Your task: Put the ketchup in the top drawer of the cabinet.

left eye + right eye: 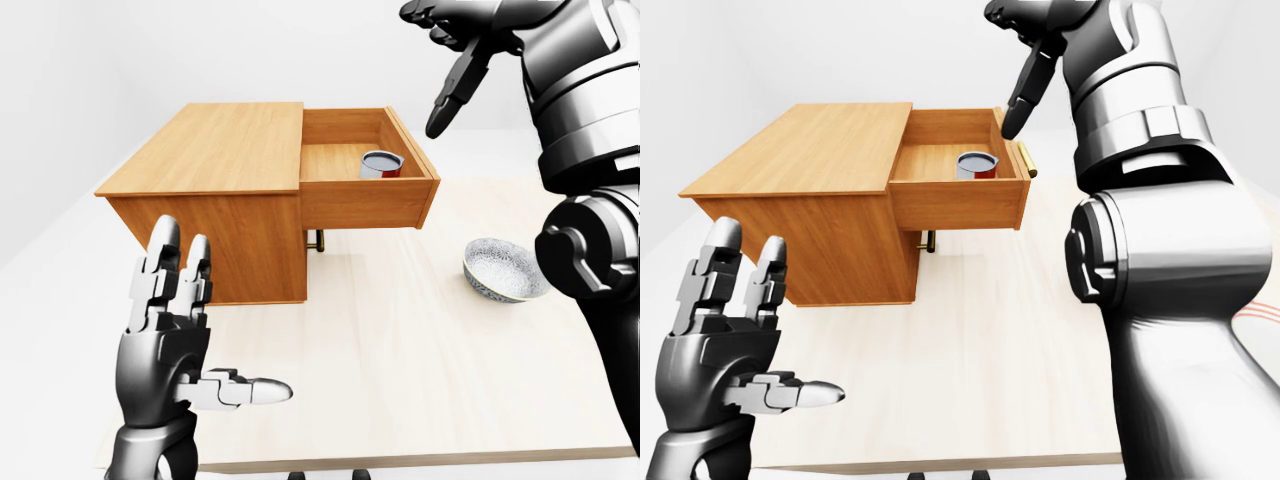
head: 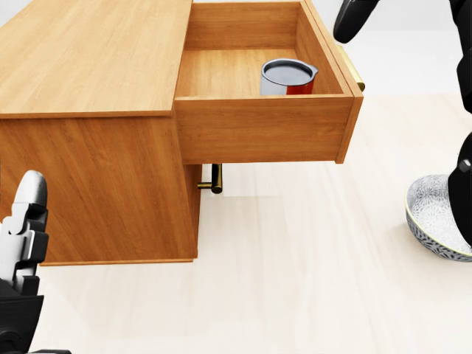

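The ketchup (image 2: pixel 288 77) sits inside the pulled-out top drawer (image 2: pixel 262 131) of the cabinet (image 1: pixel 215 160). My right hand (image 1: pixel 452 60) hangs above it, fingers spread, empty. My left hand (image 1: pixel 170 335) is spread over the counter (image 1: pixel 400 380), near a bowl (image 1: pixel 503 270).

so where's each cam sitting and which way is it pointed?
Left-eye view: on the head, looking down across the table at the cabinet with its open top drawer; left robot hand shows open at lower left, right arm at right.
Head view: on the head, pitched closer on the drawer, where a red container sits; left fingers low left.
Right-eye view: on the head, offset right; the right arm fills its right side, right robot hand above the drawer.
All three share cabinet, drawer, container; the bowl shows only in left-eye and head views.
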